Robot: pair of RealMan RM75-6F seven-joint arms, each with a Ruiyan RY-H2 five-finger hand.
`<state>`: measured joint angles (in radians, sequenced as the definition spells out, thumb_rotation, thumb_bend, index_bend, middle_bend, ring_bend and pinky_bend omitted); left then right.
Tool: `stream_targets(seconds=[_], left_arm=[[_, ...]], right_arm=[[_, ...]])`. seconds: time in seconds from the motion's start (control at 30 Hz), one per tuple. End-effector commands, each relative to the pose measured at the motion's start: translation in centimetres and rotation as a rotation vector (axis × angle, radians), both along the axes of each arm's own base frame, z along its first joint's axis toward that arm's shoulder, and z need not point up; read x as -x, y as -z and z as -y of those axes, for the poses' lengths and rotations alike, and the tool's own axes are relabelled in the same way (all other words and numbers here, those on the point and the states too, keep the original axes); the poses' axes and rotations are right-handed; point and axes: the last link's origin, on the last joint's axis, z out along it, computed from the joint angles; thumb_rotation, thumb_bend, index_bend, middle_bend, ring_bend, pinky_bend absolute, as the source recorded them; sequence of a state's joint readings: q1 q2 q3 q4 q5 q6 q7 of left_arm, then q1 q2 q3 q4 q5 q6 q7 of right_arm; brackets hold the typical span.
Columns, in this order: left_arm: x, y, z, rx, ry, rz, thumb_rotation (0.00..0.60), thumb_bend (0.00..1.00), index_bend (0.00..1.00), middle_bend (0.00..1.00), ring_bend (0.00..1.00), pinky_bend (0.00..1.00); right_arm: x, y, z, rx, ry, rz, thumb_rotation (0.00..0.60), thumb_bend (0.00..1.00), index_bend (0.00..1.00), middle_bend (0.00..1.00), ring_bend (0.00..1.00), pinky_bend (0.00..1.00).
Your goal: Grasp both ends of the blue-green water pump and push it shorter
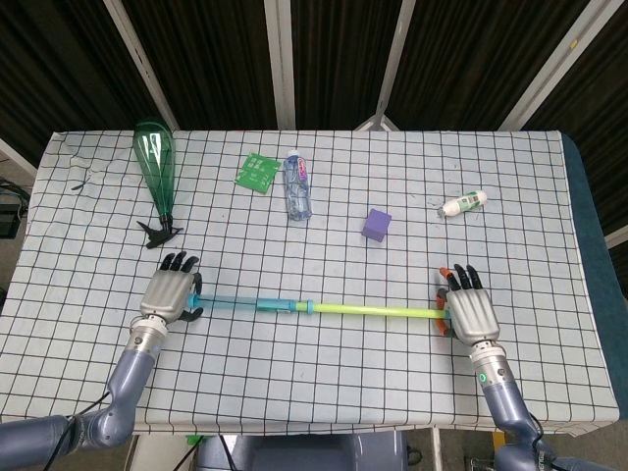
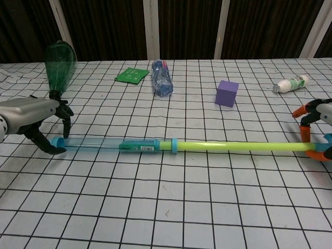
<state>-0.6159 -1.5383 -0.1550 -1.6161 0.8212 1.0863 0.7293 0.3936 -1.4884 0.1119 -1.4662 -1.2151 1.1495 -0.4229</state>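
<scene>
The water pump lies flat across the front of the table, with a clear blue barrel [image 1: 250, 305] [image 2: 104, 144] on the left and a yellow-green rod [image 1: 378, 311] [image 2: 238, 147] drawn far out to the right. My left hand [image 1: 169, 294] [image 2: 33, 116] arches over the blue tip [image 2: 57, 141], fingers [image 2: 65, 111] behind it and thumb in front, still apart. My right hand [image 1: 469, 314] [image 2: 324, 111] covers the blue handle [image 2: 306, 132] at the rod's end and grips it. Much of that hand is cut off in the chest view.
At the back left a green spray bottle [image 1: 155, 167] lies close behind my left hand. A green packet [image 1: 257, 172], a crushed clear bottle [image 1: 297, 186], a purple cube [image 1: 377, 225] and a small white bottle [image 1: 462, 204] sit further back. The table's front edge runs well clear of both hands.
</scene>
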Motion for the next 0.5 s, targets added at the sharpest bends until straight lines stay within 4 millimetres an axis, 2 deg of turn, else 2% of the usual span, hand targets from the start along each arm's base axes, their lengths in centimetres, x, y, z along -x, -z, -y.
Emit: stream_targets(seconds=[0.03,0.23,0.5], left_arm=[[0.1,0.0,0.0,-0.002,-0.002,-0.001,0.600,0.42,0.54,0.12,0.00,0.00],[0.1,0.1,0.0,-0.004,-0.005,0.008,0.600,0.46,0.55,0.12,0.00,0.00],[-1.3,-0.8,0.4,-0.002,0.016,0.067,0.600,0.46,0.55,0.12,0.00,0.00]], right_arm=[[0.0,0.0,0.0,0.000,-0.001,0.000,0.600,0.41,0.62,0.19,0.00,0.00],[-0.2,-0.1,0.0,0.004,-0.005,0.007,0.600,0.41,0.63,0.19,0.00,0.00],[-1.4,-0.8,0.1,0.030,-0.023,0.056,0.600,0.41,0.63,0.19,0.00,0.00]])
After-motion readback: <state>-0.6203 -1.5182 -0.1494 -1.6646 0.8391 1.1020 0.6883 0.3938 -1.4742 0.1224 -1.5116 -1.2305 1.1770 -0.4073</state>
